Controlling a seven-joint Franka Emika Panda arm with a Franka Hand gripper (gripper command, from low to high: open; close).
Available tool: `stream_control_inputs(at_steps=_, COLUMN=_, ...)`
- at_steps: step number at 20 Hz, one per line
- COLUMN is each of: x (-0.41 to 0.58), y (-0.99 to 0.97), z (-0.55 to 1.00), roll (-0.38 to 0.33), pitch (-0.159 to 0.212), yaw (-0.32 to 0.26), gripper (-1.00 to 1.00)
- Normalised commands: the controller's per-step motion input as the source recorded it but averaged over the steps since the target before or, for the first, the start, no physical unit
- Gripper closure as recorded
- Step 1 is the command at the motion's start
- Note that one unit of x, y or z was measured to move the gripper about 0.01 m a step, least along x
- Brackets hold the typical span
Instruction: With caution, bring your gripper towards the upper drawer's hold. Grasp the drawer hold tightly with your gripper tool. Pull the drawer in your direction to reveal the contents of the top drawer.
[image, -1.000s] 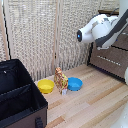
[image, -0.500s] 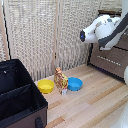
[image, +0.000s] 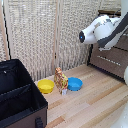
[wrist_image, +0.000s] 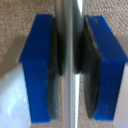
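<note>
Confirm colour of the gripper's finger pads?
Blue pads, closed on the silvery drawer hold. Wrist view shows it best.

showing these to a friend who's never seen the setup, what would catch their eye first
Most likely the bulky white robot arm at the exterior view's upper right, reaching toward the dark brown dresser. In the wrist view, the gripper has its blue-tipped fingers closed on either side of the silvery drawer hold. On the wooden surface, a yellow bowl and a blue bowl flank a small orange box, beside a black bin.
</note>
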Motion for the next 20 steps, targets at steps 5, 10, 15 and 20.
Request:
stream_control_inputs(at_steps=5, x=0.073, y=0.87, z=-0.16, roll=0.0, pitch=0.0, yaw=-0.098, gripper=1.0)
stream_control_inputs(at_steps=10, x=0.131, y=0.96, z=-0.34, roll=-0.004, pitch=-0.023, yaw=-0.065, gripper=1.0)
stream_control_inputs(at_steps=15, x=0.153, y=0.94, z=-0.25, roll=0.0, pitch=-0.067, yaw=-0.067, gripper=1.0)
stream_control_inputs(at_steps=20, x=0.077, y=0.89, z=-0.23, roll=0.003, pitch=-0.025, yaw=-0.018, gripper=1.0)
